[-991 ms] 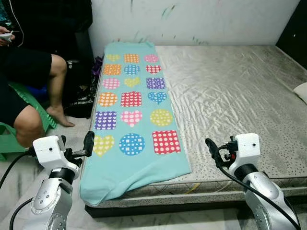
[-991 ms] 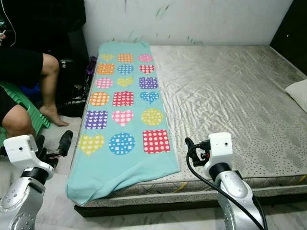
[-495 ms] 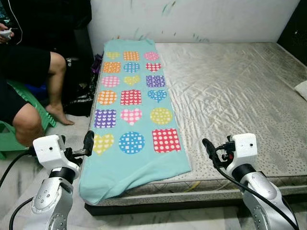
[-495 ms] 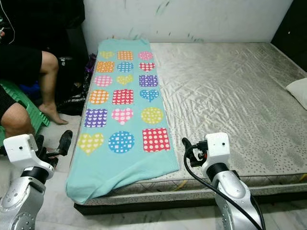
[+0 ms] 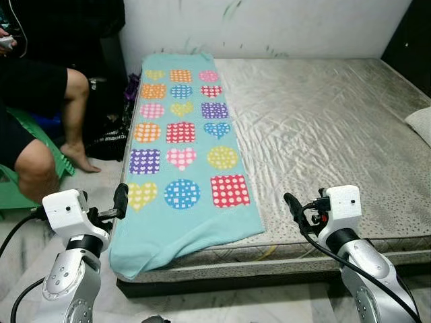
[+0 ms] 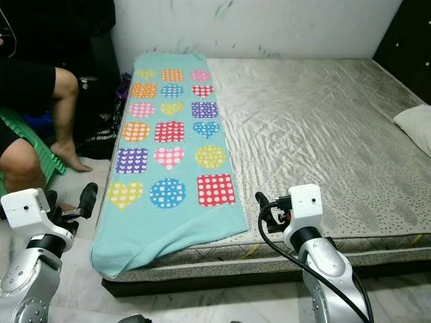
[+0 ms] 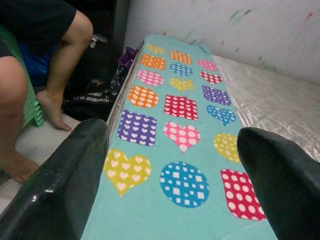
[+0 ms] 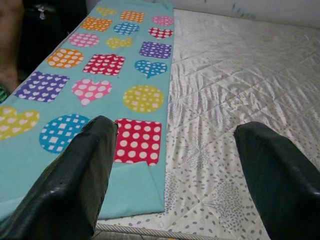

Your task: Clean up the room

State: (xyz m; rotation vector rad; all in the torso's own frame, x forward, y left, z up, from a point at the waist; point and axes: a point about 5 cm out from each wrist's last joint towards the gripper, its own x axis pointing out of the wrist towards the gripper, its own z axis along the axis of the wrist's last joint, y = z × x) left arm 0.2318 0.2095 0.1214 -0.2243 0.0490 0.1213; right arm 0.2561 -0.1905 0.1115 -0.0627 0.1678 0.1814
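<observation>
Since a second ago, both hands sit in much the same places while the camera has shifted, so the bed shows a little higher and further left in the picture.

At far left, a person [image 5: 30, 101] sits on a green chair [image 5: 27, 171], bare knees bent and one bare foot flat on the floor beside the bed. Their hand holds a small white item, too small to make out.

Next comes the left hand [image 5: 121, 200], hovering just off the bed's near left corner, its two black fingers [image 7: 65, 180] spread wide and holding nothing.

A long turquoise blanket [image 5: 182, 161] lies flat along the left edge of the mattress [image 5: 323, 128]. Its long axis runs from the near edge straight away to the white wall [image 5: 269, 27]. The near end droops slightly over the mattress edge, rumpled at the left corner. Three columns of bright dotted patches cover it: hearts, circles and squares in yellow, blue, red, purple, pink and orange. No writing or brand can be read anywhere.

To the right stretches the bare grey quilted mattress, wrinkled.

The right hand [image 5: 296, 208] hovers over the mattress's near edge, right of the blanket, fingers [image 8: 75, 185] spread wide and empty.

At far right, a pale pillow [image 6: 414, 128] rests on the mattress edge.
</observation>
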